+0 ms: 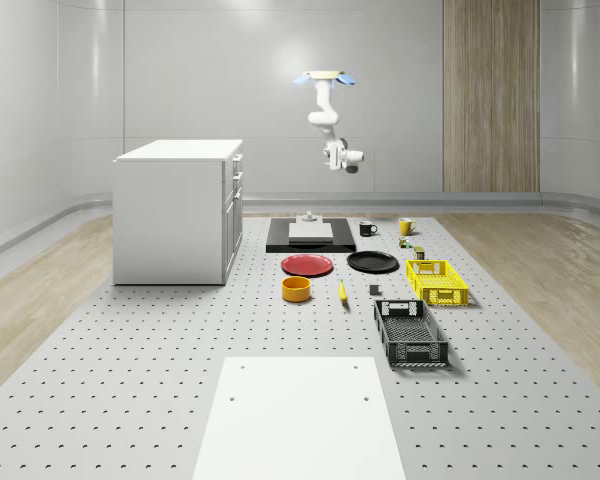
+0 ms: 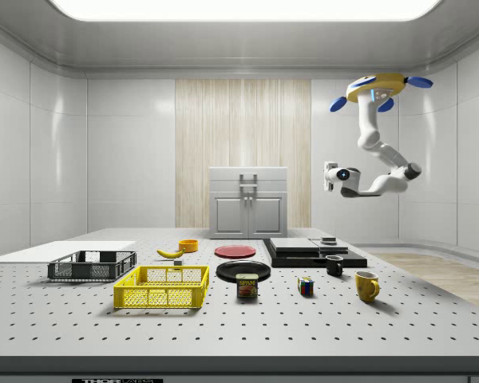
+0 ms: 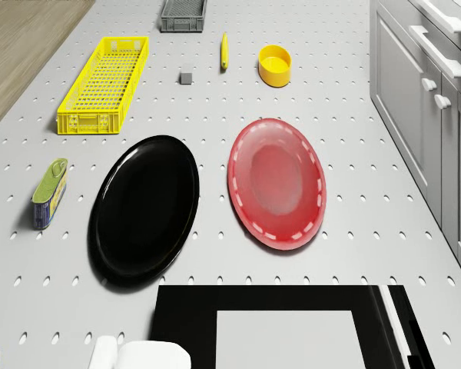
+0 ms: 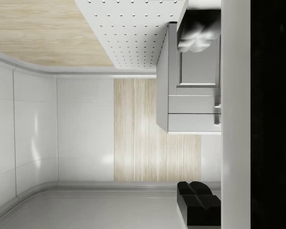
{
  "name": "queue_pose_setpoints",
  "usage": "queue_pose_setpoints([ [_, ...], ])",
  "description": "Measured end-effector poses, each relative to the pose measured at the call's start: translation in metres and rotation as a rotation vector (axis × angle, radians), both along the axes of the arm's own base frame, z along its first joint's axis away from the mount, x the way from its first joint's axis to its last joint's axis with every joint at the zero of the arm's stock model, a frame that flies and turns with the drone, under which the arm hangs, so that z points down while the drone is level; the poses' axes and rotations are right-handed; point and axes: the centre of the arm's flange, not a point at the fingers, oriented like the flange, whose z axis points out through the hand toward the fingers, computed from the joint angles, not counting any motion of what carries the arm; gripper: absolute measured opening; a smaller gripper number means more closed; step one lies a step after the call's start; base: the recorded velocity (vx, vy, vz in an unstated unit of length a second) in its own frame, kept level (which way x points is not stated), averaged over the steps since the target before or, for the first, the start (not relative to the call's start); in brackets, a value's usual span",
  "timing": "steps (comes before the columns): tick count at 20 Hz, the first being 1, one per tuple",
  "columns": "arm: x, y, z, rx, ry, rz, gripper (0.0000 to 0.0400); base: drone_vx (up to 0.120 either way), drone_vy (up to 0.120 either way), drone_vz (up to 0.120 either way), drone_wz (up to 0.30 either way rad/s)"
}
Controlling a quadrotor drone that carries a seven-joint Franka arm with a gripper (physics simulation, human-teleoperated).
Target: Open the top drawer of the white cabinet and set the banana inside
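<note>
The white cabinet (image 1: 178, 212) stands at the whole-scene view's left, its drawers and doors closed; I also see the cabinet (image 2: 248, 202) (image 3: 426, 92) (image 4: 193, 102) from the other cameras. The yellow banana (image 1: 342, 291) (image 2: 170, 253) (image 3: 223, 51) lies on the pegboard table beside an orange bowl (image 1: 296, 288) (image 3: 274, 64). The drone (image 1: 325, 78) (image 2: 379, 86) hovers high above the black platform (image 1: 310, 236) at the table's far end. Its arm hangs below, and the gripper (image 1: 335, 157) (image 2: 333, 177) (image 4: 193, 188) is in mid-air, well away from cabinet and banana, open and holding nothing.
On the table lie a red plate (image 3: 276, 183), a black plate (image 3: 144, 206), a yellow basket (image 3: 104, 74), a dark basket (image 1: 410, 332), a tin can (image 3: 49, 192), a small cube (image 2: 305, 286) and two mugs (image 2: 366, 285). A white board (image 1: 300, 415) covers the near end.
</note>
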Motion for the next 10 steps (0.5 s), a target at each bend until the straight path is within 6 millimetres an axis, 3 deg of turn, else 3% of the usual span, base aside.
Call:
queue_pose_setpoints([
  [6, 0.0, 0.0, -0.0012, 0.011, 0.0, 0.0, 0.04, 0.12, -0.12, 0.113, 0.0],
  [10, 0.0001, 0.0, -0.0015, 0.014, 0.0, 0.0, 0.04, 0.0, -0.12, 0.0, 0.0],
])
